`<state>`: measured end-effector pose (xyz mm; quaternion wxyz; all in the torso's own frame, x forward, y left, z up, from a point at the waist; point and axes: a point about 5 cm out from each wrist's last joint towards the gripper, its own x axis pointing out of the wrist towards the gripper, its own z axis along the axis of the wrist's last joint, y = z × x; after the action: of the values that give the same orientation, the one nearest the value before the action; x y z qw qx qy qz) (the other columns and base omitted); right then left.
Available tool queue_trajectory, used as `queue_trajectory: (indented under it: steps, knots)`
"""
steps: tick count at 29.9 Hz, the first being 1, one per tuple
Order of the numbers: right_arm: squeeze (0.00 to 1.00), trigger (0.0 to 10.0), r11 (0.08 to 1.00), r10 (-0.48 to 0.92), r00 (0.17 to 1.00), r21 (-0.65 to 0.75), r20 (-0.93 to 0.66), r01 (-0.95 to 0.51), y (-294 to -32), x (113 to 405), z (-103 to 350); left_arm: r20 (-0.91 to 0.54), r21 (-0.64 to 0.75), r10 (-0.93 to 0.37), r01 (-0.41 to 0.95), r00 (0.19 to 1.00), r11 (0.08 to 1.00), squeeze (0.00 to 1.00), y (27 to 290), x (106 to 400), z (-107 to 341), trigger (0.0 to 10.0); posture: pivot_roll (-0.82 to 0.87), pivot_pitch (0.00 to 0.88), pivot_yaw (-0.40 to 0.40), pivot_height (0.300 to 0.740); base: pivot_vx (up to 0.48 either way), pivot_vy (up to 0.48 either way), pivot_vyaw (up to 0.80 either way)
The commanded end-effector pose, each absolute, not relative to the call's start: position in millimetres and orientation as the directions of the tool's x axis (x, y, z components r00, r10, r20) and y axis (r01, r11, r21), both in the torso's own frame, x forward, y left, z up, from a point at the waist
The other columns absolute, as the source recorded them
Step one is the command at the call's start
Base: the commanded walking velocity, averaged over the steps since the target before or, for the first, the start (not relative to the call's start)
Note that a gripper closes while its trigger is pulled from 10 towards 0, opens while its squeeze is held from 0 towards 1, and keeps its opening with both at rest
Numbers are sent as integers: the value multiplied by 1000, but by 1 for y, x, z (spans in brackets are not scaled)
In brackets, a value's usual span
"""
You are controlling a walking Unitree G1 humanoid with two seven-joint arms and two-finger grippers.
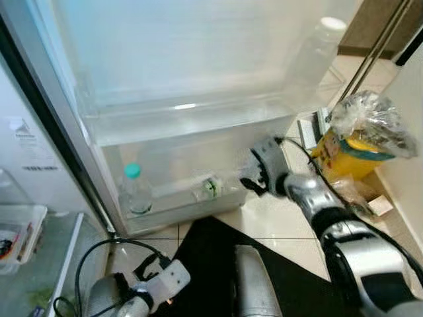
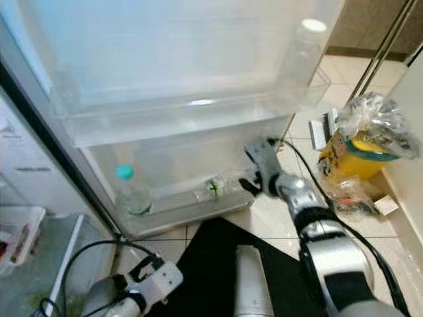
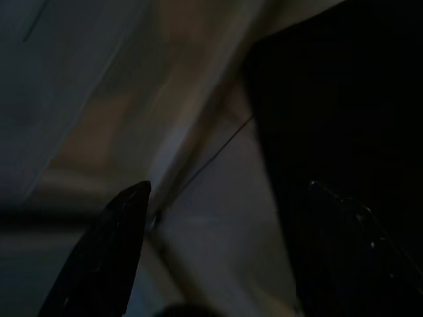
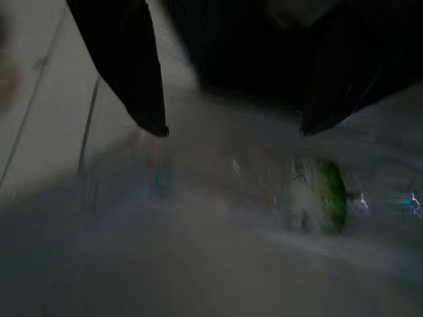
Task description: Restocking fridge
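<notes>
An open fridge door is seen from above, with two clear door bins. In the lower bin an upright bottle with a teal cap stands near its left end, and a second bottle with a green label lies on its side further right. A pale bottle stands at the right end of the upper bin. The right gripper is held at the right end of the lower bin, just beside the lying bottle; its fingers are seen spread apart and grasping nothing. The left gripper hangs low near the floor, fingers parted. A bag with yellow contents sits on the floor to the right.
</notes>
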<state>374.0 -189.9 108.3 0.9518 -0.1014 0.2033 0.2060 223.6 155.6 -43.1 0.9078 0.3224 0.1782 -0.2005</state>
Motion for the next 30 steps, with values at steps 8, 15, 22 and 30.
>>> queue_trajectory:
  steps: [8,15,22,30]
  knots:
    - [0,10000,959,276,853,74,-442,-272,-219,341,64,-568,435,-92,393,818,810,0,188,202,-60,10000,-58,108,-71,453,0,0,0]
    - [0,10000,951,282,833,254,-476,-176,-226,300,18,-602,383,-25,316,798,868,0,196,196,-64,10000,-58,94,-66,453,0,0,0]
    - [0,10000,957,209,786,287,-582,-42,-236,259,-19,-635,322,3,261,772,910,0,200,190,-68,10000,-49,77,-62,473,0,0,0]
    - [0,10000,952,158,724,298,-672,69,-240,220,-47,-692,273,15,243,721,931,0,203,175,-77,10000,-48,68,-58,493,0,0,0]
